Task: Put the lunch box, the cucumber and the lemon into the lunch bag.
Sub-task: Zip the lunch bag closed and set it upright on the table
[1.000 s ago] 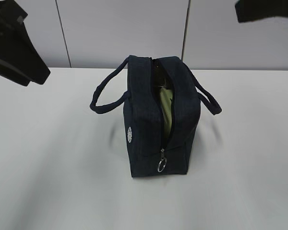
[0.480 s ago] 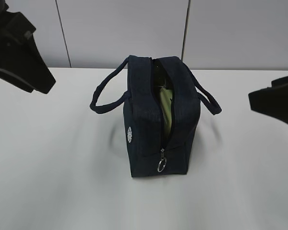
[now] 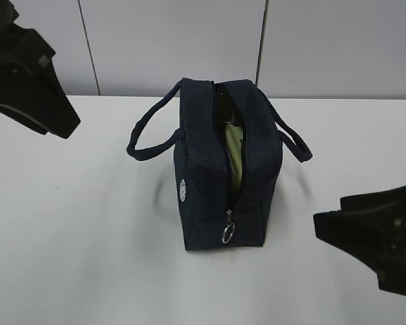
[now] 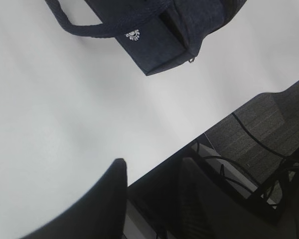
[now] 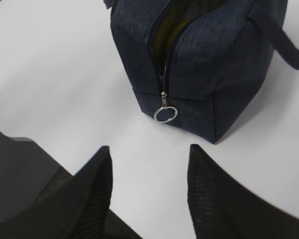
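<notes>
The right gripper (image 5: 148, 172) hangs low over the near right of the white table (image 3: 74, 223), its two dark fingers (image 5: 89, 194) spread apart with nothing between them, pointing at the near end of the lunch bag (image 3: 220, 169). The navy bag stands upright mid-table, its metal ring pull (image 3: 228, 233) hanging at the bottom of the near end and the top zipper open. Through the gap shows the pale green lid of the lunch box (image 3: 235, 159), sitting inside the bag; behind it something dark is too dim to name. Both loop handles (image 3: 149, 135) droop outward to either side. Farther back on the left, the left gripper (image 4: 152, 174) hovers well clear of the bag, fingers parted and empty.
</notes>
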Tool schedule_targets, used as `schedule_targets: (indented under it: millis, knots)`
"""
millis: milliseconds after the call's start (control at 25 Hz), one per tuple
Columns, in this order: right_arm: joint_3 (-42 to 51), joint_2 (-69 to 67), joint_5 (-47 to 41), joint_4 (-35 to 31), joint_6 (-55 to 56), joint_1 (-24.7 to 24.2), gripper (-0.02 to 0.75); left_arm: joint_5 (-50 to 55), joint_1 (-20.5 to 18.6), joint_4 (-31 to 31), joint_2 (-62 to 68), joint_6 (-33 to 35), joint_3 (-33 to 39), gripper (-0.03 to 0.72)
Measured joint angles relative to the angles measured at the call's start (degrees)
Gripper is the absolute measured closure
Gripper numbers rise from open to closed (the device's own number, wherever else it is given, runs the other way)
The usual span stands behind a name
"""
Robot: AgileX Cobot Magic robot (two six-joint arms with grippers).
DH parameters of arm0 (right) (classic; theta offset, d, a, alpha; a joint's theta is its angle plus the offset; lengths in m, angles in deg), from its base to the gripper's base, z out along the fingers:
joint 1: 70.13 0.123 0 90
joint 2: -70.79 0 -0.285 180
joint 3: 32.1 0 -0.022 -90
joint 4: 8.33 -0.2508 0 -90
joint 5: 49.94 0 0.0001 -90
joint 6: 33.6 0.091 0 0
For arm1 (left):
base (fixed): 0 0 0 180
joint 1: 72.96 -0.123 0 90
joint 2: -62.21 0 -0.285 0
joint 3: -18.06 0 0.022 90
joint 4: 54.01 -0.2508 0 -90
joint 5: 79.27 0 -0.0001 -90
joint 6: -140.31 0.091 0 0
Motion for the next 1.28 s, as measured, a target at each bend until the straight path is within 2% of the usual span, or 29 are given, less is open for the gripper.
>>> schedule_targets:
  millis: [200,280,400,440,560,800,1280]
  knots:
    - [5.0,0.0,1.2,-24.0,-22.8,0.0,0.37,0.0,0.0,-0.3,0.0,0.0,0.0,0.452]
    - [6.6,-0.4,1.9,-33.6,-34.0,0.0,0.37,0.0,0.0,-0.3,0.0,0.0,0.0,0.452]
    - [9.3,-2.2,1.8,-51.9,-55.2,0.0,0.37,0.0,0.0,-0.3,0.0,0.0,0.0,0.452]
    - [10.0,-3.1,1.6,-55.7,-60.9,0.0,0.37,0.0,0.0,-0.3,0.0,0.0,0.0,0.452]
    - [10.5,-7.3,-1.2,-59.9,-68.9,0.0,0.391,0.0,0.0,-0.3,0.0,0.0,0.0,0.452]
    - [8.6,-19.4,-9.4,-60.6,-75.0,0.0,0.421,0.0,0.0,-0.4,0.0,0.0,0.0,0.452]
    - [-2.3,-37.7,-10.6,-61.0,-77.1,0.0,0.421,0.0,0.0,-0.4,0.0,0.0,0.0,0.452]
